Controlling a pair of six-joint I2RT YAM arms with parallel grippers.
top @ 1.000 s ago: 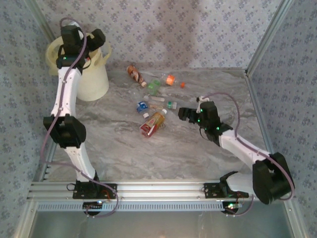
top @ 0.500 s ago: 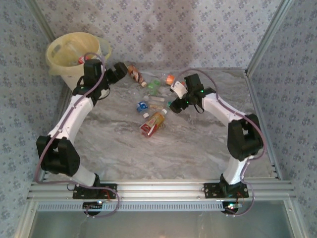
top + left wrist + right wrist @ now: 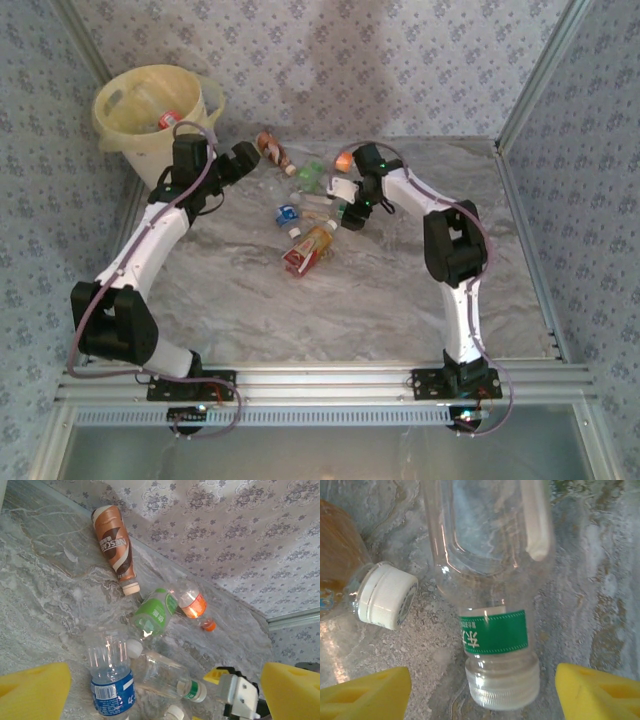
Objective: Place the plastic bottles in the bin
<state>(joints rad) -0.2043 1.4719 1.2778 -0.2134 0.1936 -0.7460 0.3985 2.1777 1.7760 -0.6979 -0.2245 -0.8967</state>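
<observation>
top view: my left tool point(image 3: 248, 158) has swung off the bin point(image 3: 120, 135) at 10 o'clock, and my right tool point(image 3: 347, 210) has dropped onto the plastic bottles point(image 3: 310, 245) mid surface point(image 3: 380, 310). left wrist: jaws wide, empty. right wrist: pads point(image 3: 365, 695) narrowing around the green-label bottle point(image 3: 492, 630), not touching, so a fresh pick begins.

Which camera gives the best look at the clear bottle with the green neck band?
The right wrist view: the bottle is close up, its band and cap sharp. The left wrist view shows it whole but smaller. From the top it is tiny and hard to make out.
</observation>
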